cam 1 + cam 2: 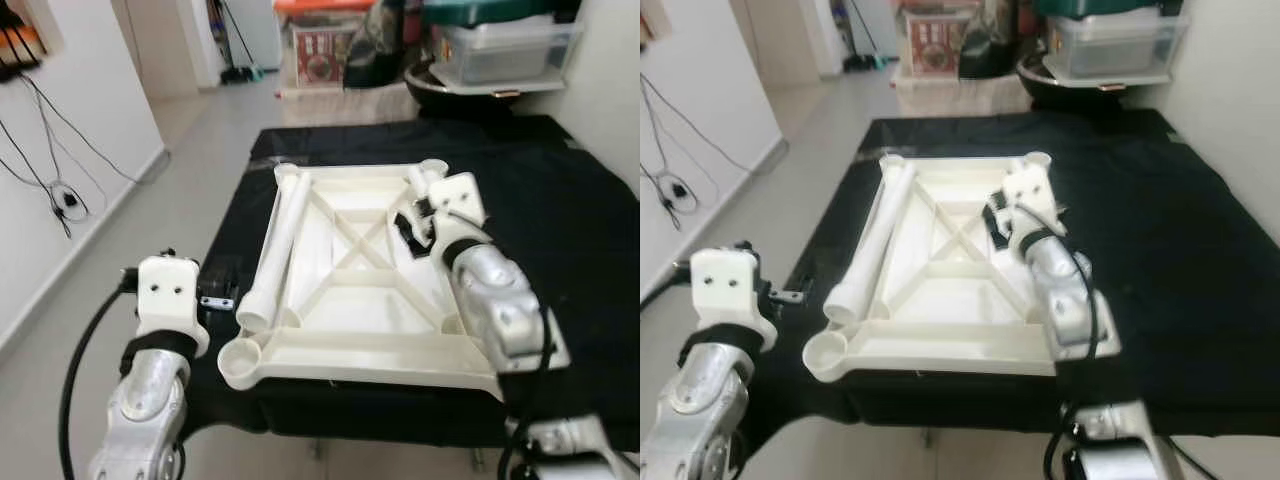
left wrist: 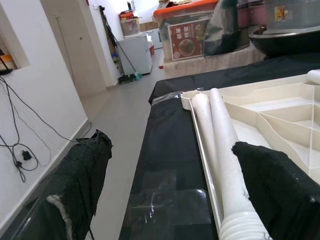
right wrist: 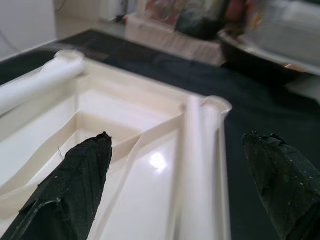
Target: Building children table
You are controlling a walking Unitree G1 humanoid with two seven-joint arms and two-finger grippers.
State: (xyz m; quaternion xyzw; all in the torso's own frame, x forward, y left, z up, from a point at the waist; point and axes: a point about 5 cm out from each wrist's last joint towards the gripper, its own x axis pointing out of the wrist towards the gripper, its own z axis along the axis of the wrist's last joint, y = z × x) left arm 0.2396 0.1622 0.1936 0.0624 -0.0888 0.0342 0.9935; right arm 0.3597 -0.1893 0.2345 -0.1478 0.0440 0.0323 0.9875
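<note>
A white plastic table top (image 1: 345, 312) lies upside down on a black-covered surface (image 1: 570, 230). Two white legs (image 1: 277, 245) lie side by side along its left rim, also seen as legs (image 2: 220, 135) in the left wrist view. A third white leg (image 3: 192, 150) rests along the right rim near the far corner. My right gripper (image 3: 177, 140) hovers open over that rim, with the leg between its black fingers (image 3: 75, 185). My left gripper (image 2: 170, 150) stands open beside the table top's left edge, one finger (image 2: 270, 180) near the legs' threaded ends. An empty round corner socket (image 1: 240, 361) faces up at the front left.
The black surface drops to grey floor (image 1: 180, 200) on the left, with a white wall and hanging cables (image 1: 60, 200) beyond. Storage boxes (image 1: 500, 45) and a black bowl (image 1: 470, 92) stand past the far end. The cloth to the right of the table top is bare.
</note>
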